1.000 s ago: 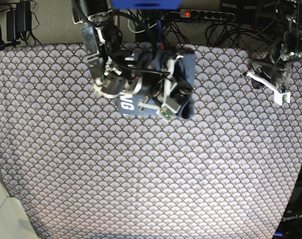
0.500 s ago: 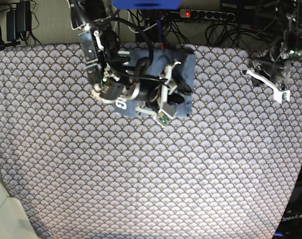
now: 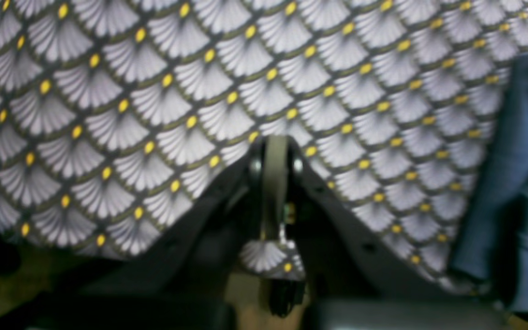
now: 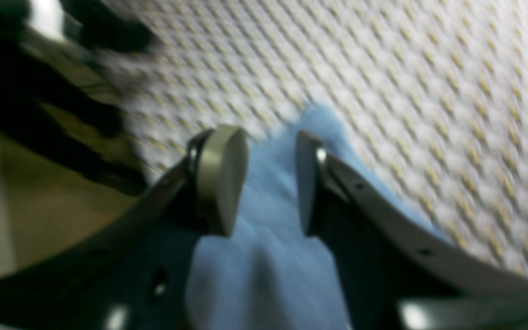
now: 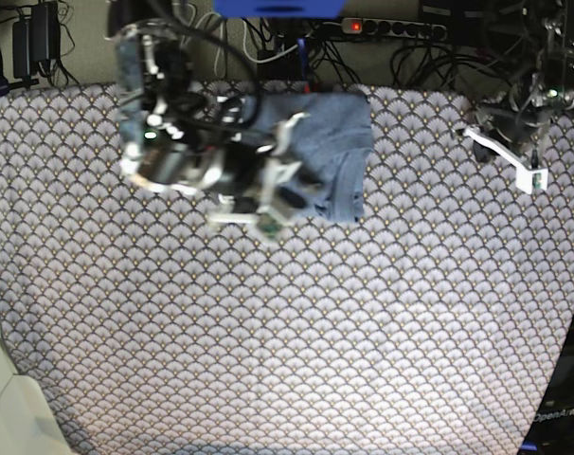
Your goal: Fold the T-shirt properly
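Your right gripper [image 4: 259,178] has its fingers [image 4: 220,176] spread, with blue cloth showing in the gap but neither pad touching it, so nothing is pinched. Your left gripper [image 3: 273,183] has its fingers pressed together on nothing, parked over the tablecloth [image 3: 154,91] at the far right edge of the table in the base view.

The T-shirt [image 5: 339,152] lies as a compact folded packet at the back edge, near the middle, half hidden by the right arm [image 5: 192,161]. The folding looks nearly done, so lift straight up and clear; a sideways drag would likely catch an edge and undo the fold.

The shirt is soft, heathered slate-blue knit with rounded folded edges, limp and easily disturbed. The cloth beneath it is flat, printed with pale scallops and yellow dots.
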`<action>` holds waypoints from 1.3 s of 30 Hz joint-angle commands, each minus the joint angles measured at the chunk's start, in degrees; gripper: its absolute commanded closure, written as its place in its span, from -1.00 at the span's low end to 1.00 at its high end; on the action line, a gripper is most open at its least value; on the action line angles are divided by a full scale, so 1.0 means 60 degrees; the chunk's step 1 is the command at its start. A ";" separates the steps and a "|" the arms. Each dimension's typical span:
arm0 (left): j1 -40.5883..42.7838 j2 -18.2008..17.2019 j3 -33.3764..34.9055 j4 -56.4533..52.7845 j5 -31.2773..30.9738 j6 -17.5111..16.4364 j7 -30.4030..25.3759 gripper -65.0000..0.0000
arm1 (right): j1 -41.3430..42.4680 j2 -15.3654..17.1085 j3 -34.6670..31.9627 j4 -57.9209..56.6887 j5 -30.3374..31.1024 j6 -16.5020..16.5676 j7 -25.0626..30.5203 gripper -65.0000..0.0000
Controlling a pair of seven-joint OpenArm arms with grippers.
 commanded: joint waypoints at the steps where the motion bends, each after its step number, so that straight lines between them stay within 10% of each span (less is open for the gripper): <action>1: 0.0206 -0.0117 -0.0031 0.0402 -0.0083 -0.0076 -0.0132 0.99 | 0.0105 0.0174 0.0225 0.0169 0.0229 0.0035 0.0315 0.58; 6: 0.0646 -0.0147 0.1200 0.1237 0.0005 -0.0076 -0.0132 0.99 | 0.0061 0.1141 0.1749 0.0169 0.0229 0.0035 0.0242 1.00; 14: 0.0866 -0.0044 0.2914 0.1032 0.0019 0.0027 -0.0147 0.99 | -0.0393 0.2064 0.2892 0.0183 0.0273 0.0035 0.0227 1.00; 39: -0.1083 0.1553 0.3617 -0.1136 -0.0039 0.0027 -0.0147 0.99 | -0.1023 0.2562 0.2877 0.0198 0.0258 0.0035 0.0227 1.00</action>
